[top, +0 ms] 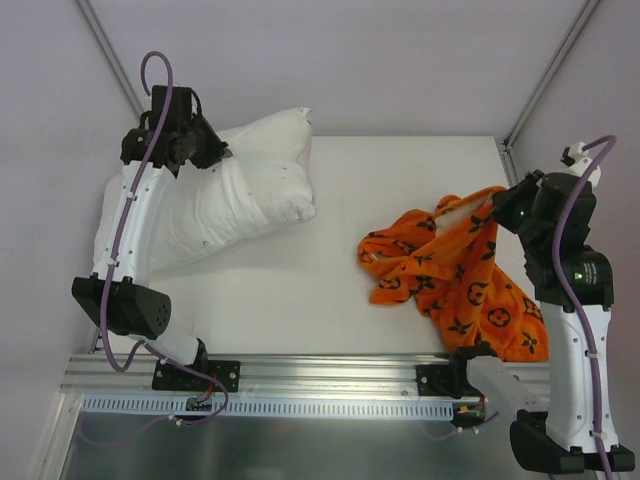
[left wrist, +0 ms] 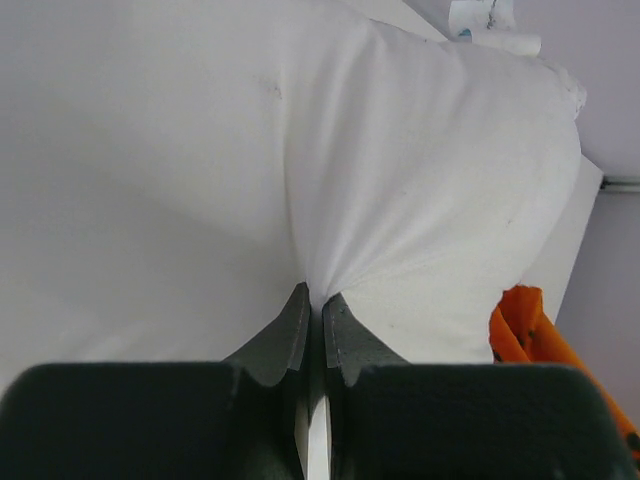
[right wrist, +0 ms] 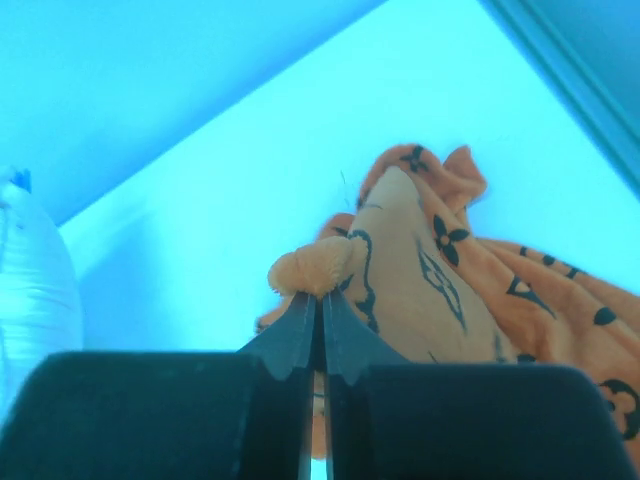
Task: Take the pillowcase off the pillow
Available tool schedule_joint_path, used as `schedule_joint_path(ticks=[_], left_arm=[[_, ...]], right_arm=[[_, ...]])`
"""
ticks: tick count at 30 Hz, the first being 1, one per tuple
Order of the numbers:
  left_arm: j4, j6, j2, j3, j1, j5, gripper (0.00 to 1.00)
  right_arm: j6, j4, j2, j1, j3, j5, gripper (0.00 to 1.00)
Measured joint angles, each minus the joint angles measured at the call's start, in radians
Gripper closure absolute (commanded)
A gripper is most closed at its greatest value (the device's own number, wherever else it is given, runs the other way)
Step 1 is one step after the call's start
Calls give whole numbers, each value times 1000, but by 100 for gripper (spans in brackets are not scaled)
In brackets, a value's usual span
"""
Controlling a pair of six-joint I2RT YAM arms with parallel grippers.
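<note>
The white pillow (top: 240,195) lies bare at the table's far left. My left gripper (top: 205,150) is shut on a pinch of its cloth near the middle of its far side; in the left wrist view the pillow (left wrist: 430,200) puckers into the closed gripper (left wrist: 315,300). The orange pillowcase (top: 455,275) with black motifs lies crumpled at the right, apart from the pillow. My right gripper (top: 510,205) is shut on its upper edge and holds that edge raised; in the right wrist view the gripper (right wrist: 318,297) pinches a fold of the pillowcase (right wrist: 420,270).
The white table top (top: 330,290) has a metal rail (top: 330,375) along its near edge. Grey walls with corner posts close in the back and both sides. A small white tag (left wrist: 480,20) shows at the pillow's far corner.
</note>
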Motion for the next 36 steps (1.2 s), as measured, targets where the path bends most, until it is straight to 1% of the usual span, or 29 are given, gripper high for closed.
schedule_joint_path(ticks=[2, 3, 4, 5, 6, 7, 8, 9, 10, 12, 14, 16, 19, 22, 26, 29, 36], left_arm=[[1, -10, 33, 0, 0, -42, 100], [2, -11, 46, -3, 1, -58, 96], [3, -13, 55, -8, 2, -69, 83], [2, -11, 63, -10, 2, -72, 62], [3, -10, 69, -10, 3, -71, 19], [4, -3, 73, -10, 5, -69, 9], [7, -6, 75, -10, 6, -63, 4], [10, 0, 76, -9, 7, -52, 1], [14, 6, 76, -9, 11, -37, 1], [19, 20, 76, -5, 13, -5, 1], [24, 46, 74, -3, 13, 23, 1], [27, 71, 66, -5, 13, 47, 1], [37, 112, 17, -48, 13, 85, 1], [37, 151, -66, -116, 10, 109, 1], [49, 201, -198, -232, -8, 131, 1], [67, 232, -323, -354, -16, 162, 1], [88, 275, -578, -637, -16, 190, 1]], right_arm=[[-8, -6, 6, -4, 40, 24, 99], [-13, -4, 18, -6, 51, 35, 99], [-19, -3, 35, -8, 58, 46, 99], [-29, -2, 58, -10, 64, 55, 98], [-40, -3, 92, -14, 72, 56, 74], [-49, -6, 137, -21, 87, 52, 53], [-57, -7, 181, -26, 105, 45, 40], [-71, -10, 236, -34, 132, 38, 29], [-86, -17, 299, -39, 159, 23, 14], [-110, -26, 407, -44, 196, 2, 4], [-125, -42, 463, -45, 187, -13, 4], [-131, -59, 457, -45, 152, -21, 4], [-138, -71, 389, -45, 111, -22, 4], [-146, -77, 294, -45, 77, -15, 4], [-154, -90, 151, -45, 2, 13, 4], [-158, -105, 63, -45, -69, 27, 4], [-160, -156, -82, -45, -251, 52, 4]])
